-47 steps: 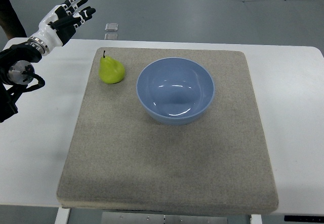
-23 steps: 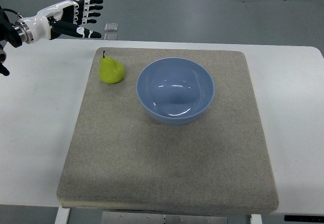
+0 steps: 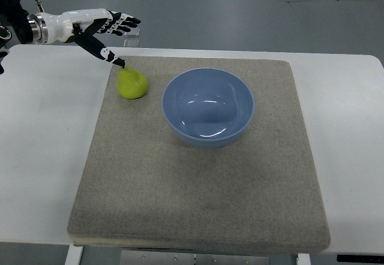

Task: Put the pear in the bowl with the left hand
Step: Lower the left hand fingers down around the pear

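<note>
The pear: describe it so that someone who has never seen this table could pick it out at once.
A grey mat covers most of the white table, with a blue bowl near its middle. Left of the bowl, by the mat's far left corner, sits the pear. It is the only small yellow-green thing there, with a dark stem, and the left hand reaches over it with fingers spread.

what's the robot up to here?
The left hand is reaching in from the upper left, fingers spread, holding nothing, its thumb tip right over the pear's stem. The pear sits on the grey mat, just left of the empty blue bowl. No grasp yet. The right arm is not in view.
</note>
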`<state>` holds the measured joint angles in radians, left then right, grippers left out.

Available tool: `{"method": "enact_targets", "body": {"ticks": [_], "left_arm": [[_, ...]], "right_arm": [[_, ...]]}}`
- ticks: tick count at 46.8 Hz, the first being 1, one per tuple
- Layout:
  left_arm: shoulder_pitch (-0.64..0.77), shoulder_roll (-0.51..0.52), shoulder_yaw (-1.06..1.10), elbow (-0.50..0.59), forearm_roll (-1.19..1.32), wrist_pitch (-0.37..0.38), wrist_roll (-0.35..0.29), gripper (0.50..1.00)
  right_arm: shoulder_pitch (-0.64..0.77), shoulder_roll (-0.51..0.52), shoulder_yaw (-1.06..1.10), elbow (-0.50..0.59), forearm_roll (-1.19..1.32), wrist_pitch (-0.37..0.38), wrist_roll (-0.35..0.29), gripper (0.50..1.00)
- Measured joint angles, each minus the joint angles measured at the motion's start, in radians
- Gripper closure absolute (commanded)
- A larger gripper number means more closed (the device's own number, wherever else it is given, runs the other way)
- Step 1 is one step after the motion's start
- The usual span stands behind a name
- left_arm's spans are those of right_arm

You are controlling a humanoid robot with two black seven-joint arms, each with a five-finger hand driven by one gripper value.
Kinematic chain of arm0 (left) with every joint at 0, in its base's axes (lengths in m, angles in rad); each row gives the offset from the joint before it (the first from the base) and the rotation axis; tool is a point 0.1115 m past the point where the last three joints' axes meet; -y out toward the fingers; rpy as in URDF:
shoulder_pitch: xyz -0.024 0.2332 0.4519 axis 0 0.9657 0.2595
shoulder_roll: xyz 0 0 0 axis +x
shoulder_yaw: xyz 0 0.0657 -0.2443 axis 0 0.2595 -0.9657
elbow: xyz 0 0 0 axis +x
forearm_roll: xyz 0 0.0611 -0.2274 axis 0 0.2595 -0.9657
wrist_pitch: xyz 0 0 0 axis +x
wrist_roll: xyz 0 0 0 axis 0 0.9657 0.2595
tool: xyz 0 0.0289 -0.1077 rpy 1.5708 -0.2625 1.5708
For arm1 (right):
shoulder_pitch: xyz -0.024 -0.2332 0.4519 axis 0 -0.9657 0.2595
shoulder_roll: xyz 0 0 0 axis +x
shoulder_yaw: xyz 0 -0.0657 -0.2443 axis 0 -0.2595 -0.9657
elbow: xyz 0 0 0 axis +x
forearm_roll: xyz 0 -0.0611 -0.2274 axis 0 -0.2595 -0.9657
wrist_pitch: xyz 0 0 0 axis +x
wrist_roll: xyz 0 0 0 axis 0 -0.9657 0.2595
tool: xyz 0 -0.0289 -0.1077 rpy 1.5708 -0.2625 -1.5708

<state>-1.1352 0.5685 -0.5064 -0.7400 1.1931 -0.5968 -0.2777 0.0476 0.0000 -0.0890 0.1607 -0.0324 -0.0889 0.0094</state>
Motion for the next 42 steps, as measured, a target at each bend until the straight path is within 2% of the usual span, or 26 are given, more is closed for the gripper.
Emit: {"method": "enact_targets", "body": {"ticks": [7, 22, 33, 42], "left_arm": [[-0.021, -0.009, 0.028, -0.032, 0.114, 0.002, -0.003, 0.527], [-0.058, -0.052, 0.096, -0.024, 0.320, 0.020, -0.011, 0.529], [-0.058, -0.078, 0.124, -0.020, 0.366, 0.027, -0.019, 0.536], [-0.057, -0.107, 0.165, 0.019, 0.376, 0.096, -0.020, 0.536]], "right_arm": [[0.000, 0.000, 0.000, -0.001, 0.000, 0.000, 0.000, 0.576], [0.000, 0.000, 0.000, -0.001, 0.000, 0.000, 0.000, 0.576], [0.000, 0.000, 0.000, 0.000, 0.000, 0.000, 0.000, 0.576], [0.000, 0.000, 0.000, 0.000, 0.000, 0.000, 0.000, 0.576]]}}
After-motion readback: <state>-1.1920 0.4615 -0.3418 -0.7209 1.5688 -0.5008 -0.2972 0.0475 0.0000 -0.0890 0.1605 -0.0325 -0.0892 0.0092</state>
